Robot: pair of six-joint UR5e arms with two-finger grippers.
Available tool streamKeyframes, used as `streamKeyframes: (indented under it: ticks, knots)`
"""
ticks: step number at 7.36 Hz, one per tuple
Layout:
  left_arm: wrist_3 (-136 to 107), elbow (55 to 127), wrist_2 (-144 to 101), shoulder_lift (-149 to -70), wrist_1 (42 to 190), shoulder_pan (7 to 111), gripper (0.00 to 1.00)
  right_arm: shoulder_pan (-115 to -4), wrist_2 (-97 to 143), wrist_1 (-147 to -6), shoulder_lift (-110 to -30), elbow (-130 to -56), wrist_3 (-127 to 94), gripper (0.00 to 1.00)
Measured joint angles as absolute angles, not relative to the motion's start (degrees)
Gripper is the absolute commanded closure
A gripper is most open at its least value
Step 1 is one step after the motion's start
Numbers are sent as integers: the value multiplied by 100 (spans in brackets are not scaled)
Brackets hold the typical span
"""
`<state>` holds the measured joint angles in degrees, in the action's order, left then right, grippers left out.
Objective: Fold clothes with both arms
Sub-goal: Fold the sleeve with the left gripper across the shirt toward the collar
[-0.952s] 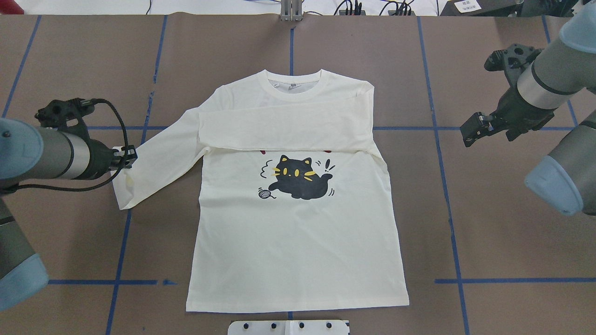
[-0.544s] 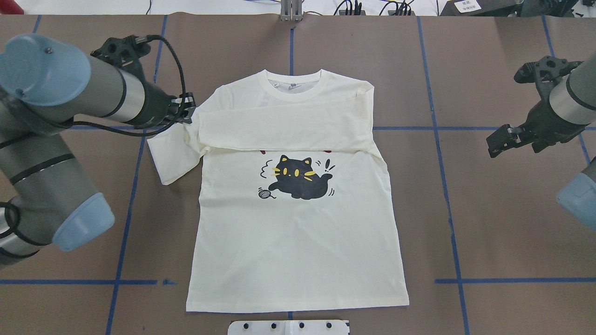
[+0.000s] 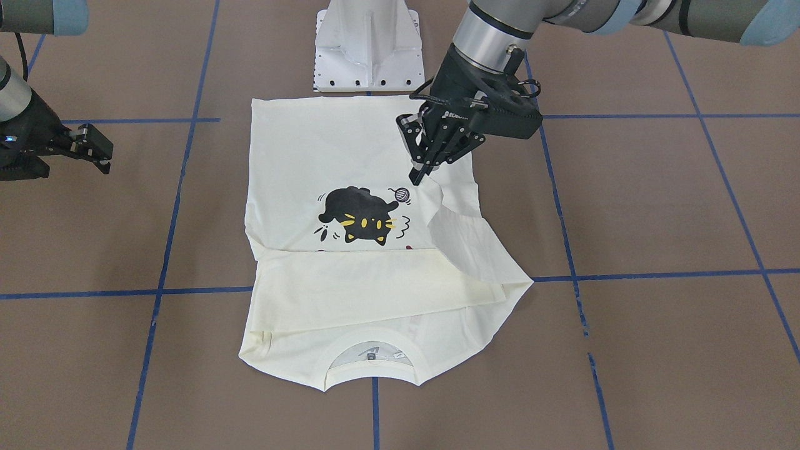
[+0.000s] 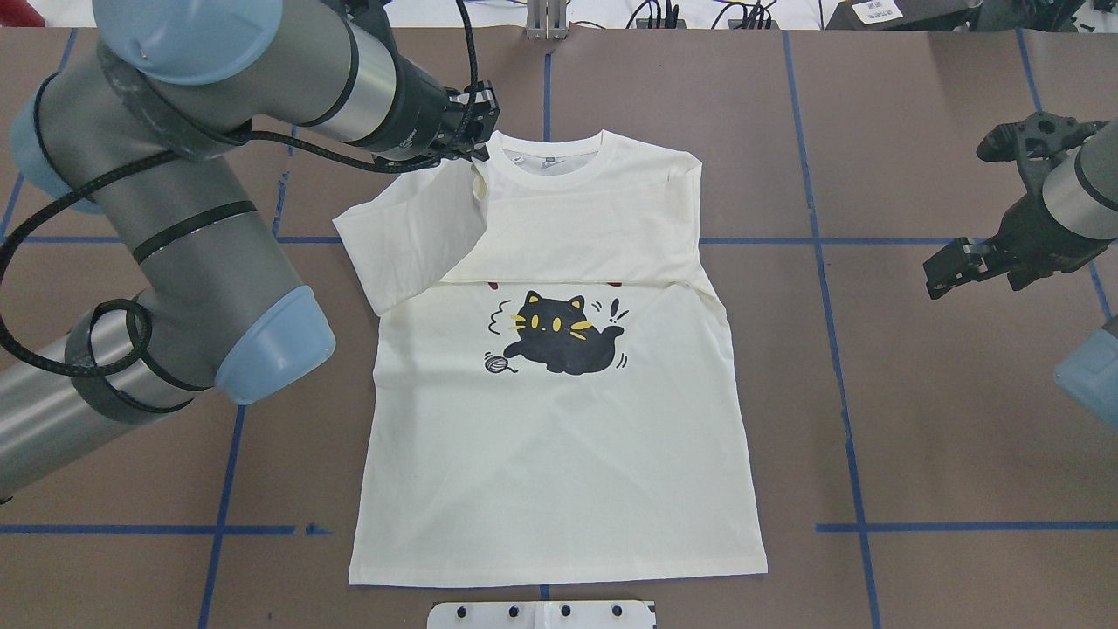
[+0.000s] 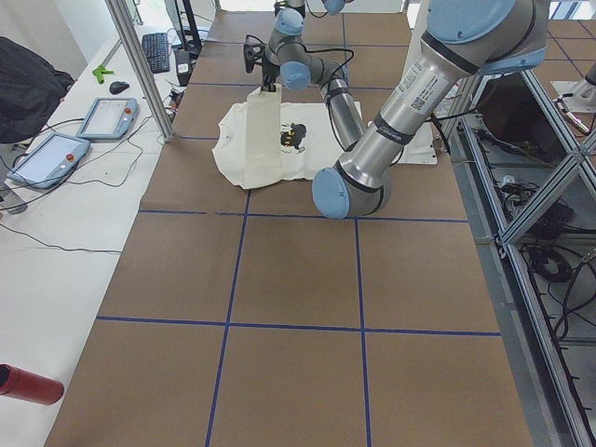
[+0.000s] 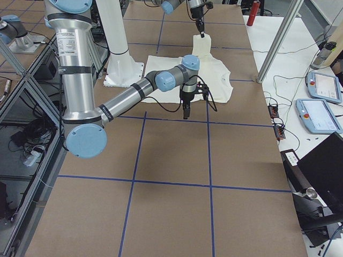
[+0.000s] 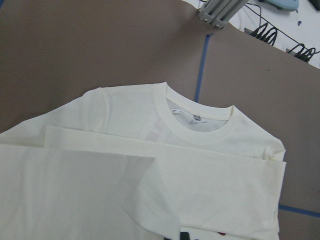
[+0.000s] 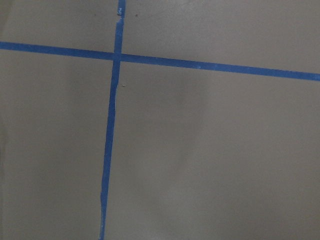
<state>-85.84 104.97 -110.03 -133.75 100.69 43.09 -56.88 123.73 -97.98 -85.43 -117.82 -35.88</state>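
Starting nearest the robot in the overhead view, the shirt (image 4: 559, 472) lies flat and face up on the table (image 4: 900, 419), its hem at 6 o'clock just beyond the white base plate (image 4: 541, 615). Farther on, the cat print (image 4: 559, 336) sits mid-chest. Beyond it, one sleeve (image 4: 568, 245) lies folded straight across the chest, hiding most of the red lettering. At 3 o'clock, well apart from the cloth, the right gripper (image 4: 948, 266) hovers over bare table with its fingers spread, holding nothing. At about 11 o'clock, near the collar (image 4: 550, 162), the left gripper (image 3: 417, 176) pinches the end of the other sleeve (image 4: 410, 236). That sleeve is lifted off the table, so the cloth hangs in a slanted drape from the shoulder.

The step in hand looks like the second sleeve fold. The next move probably calls for carrying the sleeve end toward 3 o'clock, low over the chest. It should be laid on the first sleeve, parallel to it, and released only once the cloth rests flat. Pulling too far could drag the shoulder and disturb the first fold.
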Motion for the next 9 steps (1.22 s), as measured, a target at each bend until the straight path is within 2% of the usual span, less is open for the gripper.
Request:
streamKeyframes:
  ticks: [1,7,8,9]
  knots:
    - [-8716,10125,-11058,-13656,10213,4301,100,-5691,12376,-9798,-8539,-11780,-3598,0]
    - [-9607,6729,-10726,-15278,12054,3872,100,-5688,12386,-9791,-8473,-11692,-3623,0]
    - [-9839,6146,-10294,-15587,12350,3558,21,-5687,12389,-9791,-8458,-11667,-3622,0]
    - [-10086,5563,-9882,-15896,12667,3289,0,-5687,12391,-9791,-8428,-11633,-3623,0]
